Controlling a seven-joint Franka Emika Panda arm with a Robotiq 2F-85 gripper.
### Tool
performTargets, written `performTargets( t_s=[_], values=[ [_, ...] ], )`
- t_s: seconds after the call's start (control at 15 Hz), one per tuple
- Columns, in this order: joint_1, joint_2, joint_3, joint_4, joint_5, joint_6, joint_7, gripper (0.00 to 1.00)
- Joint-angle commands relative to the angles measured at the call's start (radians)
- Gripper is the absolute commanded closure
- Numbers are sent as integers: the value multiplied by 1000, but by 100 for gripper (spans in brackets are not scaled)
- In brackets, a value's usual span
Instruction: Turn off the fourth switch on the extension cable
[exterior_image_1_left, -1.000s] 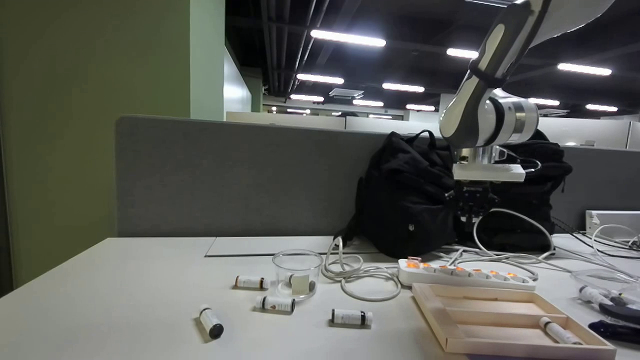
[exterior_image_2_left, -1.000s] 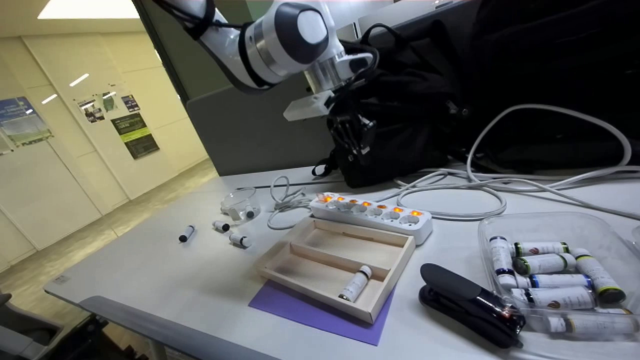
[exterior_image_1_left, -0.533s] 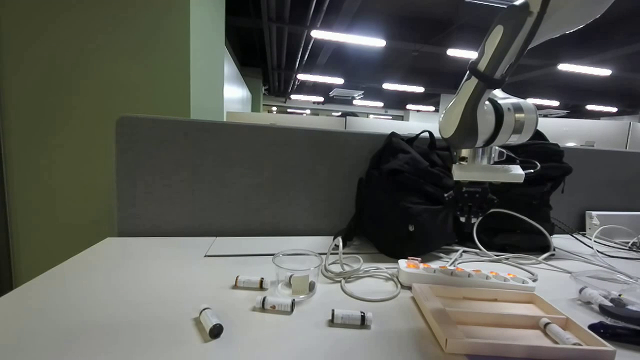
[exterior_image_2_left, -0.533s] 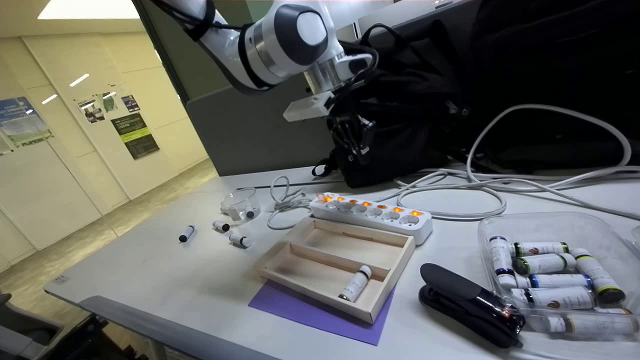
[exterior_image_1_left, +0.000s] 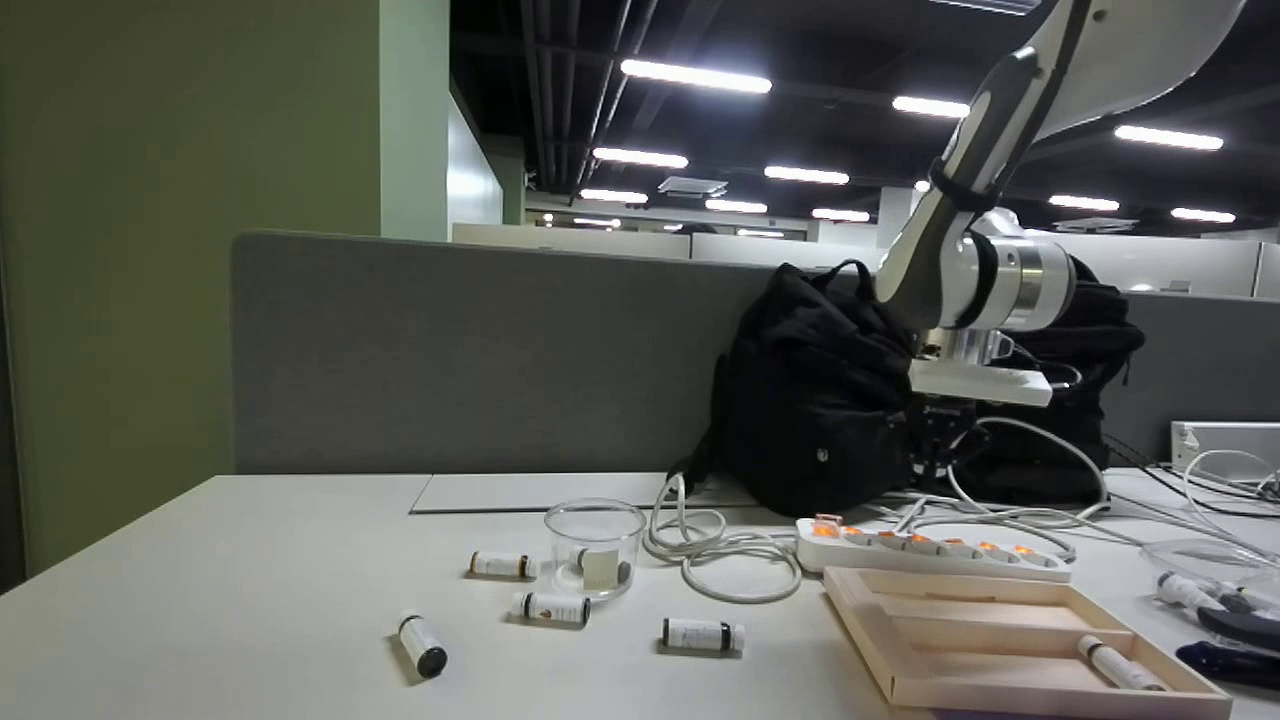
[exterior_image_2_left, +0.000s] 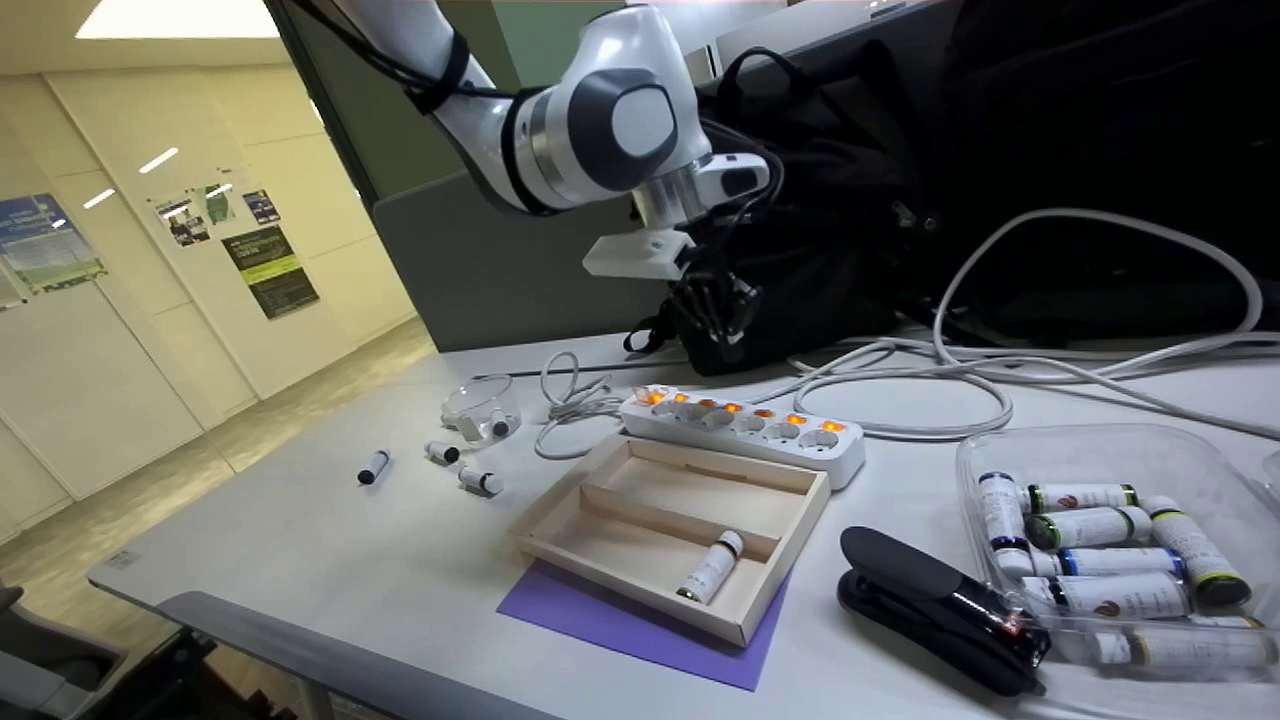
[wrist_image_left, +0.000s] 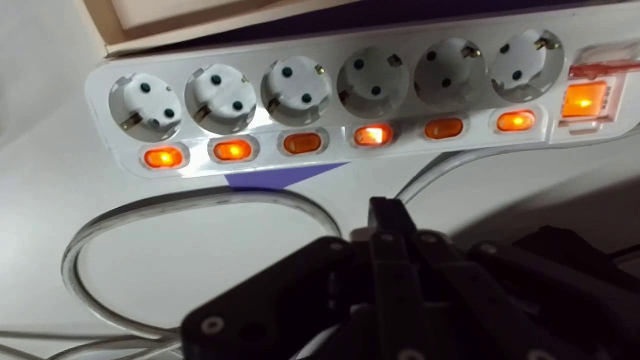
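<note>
Now lower than half a second ago in both exterior views, the gripper dips toward the extension cable, which we find in an exterior view lying along the 1 o'clock side of the wooden frame. The fingers look pressed together, with nothing that we can see between them. In the wrist view, counting from the 9 o'clock end, the fourth switch glows near 12 o'clock from the fingertips, untouched. We judge the descent to be lining up a press; the switch is yet to go dark.
</note>
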Motion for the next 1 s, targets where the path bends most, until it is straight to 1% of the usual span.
performTargets(
  t_s=[0.0, 0.33, 0.93],
  values=[
    [-48, 55, 50, 55, 59, -18, -73, 100],
    [-64, 97, 67, 73, 78, -6, -117, 100],
    [-52, 147, 53, 96, 72, -13, -118, 100]
  ],
)
